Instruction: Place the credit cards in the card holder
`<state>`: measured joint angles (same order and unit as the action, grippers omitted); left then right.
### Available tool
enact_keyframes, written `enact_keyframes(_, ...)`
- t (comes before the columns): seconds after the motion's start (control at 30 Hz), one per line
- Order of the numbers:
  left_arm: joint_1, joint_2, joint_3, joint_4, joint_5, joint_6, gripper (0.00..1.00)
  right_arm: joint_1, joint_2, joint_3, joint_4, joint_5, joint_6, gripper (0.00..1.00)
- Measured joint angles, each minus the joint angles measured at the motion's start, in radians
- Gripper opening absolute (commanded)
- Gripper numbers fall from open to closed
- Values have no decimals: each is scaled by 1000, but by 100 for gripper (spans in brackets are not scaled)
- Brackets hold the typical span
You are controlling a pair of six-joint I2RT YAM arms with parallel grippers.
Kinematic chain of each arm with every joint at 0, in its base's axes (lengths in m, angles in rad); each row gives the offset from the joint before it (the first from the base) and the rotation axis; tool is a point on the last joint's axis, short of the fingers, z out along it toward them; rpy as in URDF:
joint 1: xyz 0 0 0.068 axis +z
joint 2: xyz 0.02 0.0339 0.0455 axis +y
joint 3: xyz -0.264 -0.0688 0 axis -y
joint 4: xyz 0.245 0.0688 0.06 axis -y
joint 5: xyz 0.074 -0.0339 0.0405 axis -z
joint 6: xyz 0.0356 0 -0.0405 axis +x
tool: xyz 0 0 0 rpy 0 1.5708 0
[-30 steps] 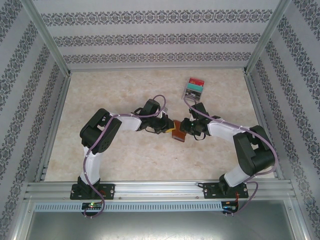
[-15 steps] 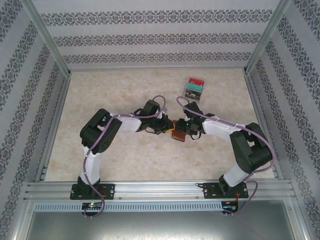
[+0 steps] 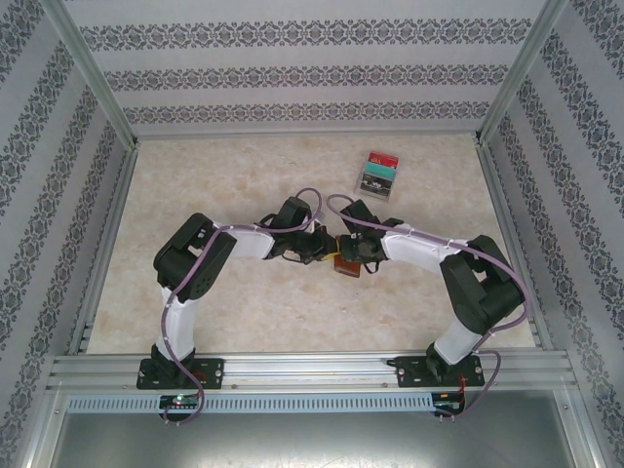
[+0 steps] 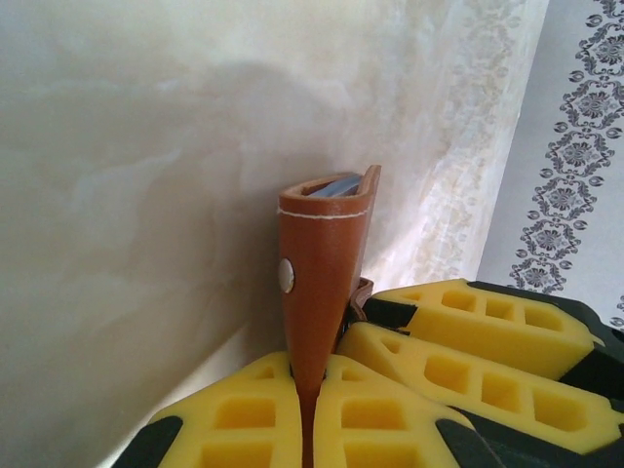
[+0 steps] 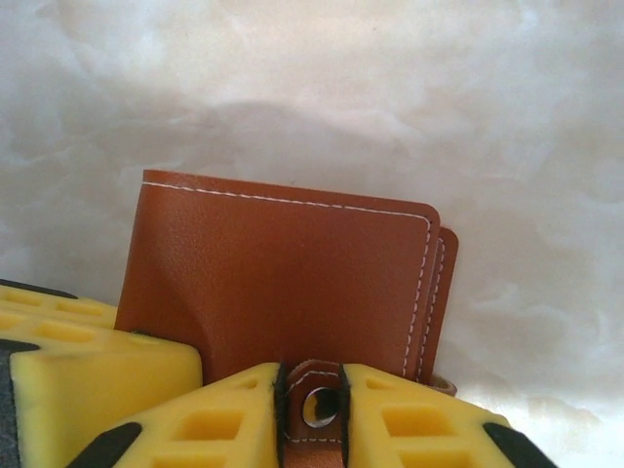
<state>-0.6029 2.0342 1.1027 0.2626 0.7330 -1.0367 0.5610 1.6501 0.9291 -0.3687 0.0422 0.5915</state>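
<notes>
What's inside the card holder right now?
At the card holder's open end, a grey-blue edge sits between the leather walls, possibly a card. Everything deeper, slots included, is covered by the leather.

We were looking into a purpose-built robot cell, the kind found in a lab, not a lived-in room. A marble-print surface (image 3: 224, 185) was boxed in on three sides by panels (image 3: 312, 73) papered in grey floral bands, framed by bare aluminium posts (image 3: 93, 76). Along the near edge ran an extruded aluminium rail (image 3: 312, 370) with a slotted cable duct (image 3: 312, 402) in front of it. The left arm (image 3: 195, 263) and right arm (image 3: 478, 292) were bolted to that rail, purple cables (image 3: 171, 331) looping along them. The wrist cameras showed yellow, lattice-moulded fingers (image 4: 234, 414).
</notes>
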Motion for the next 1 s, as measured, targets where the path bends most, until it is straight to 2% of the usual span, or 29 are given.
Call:
enact_keyframes(0.03,0,-4,0,0,0,0,0,0,-8,-6,2,3,0,15)
enact_keyframes(0.2,0,-26,-12,1,-1,0,0,-41,-47,-46,-16,23,-1,15)
enact_keyframes(0.53,3,-40,-28,0,-1,3,3,-77,-49,-65,-73,24,0,26)
enact_keyframes(0.77,3,-41,-30,-1,-5,10,11,-95,-49,-69,-74,-21,3,24)
enact_keyframes(1.0,3,-59,-57,-8,-12,16,12,-93,-49,-85,-84,-16,-7,19)
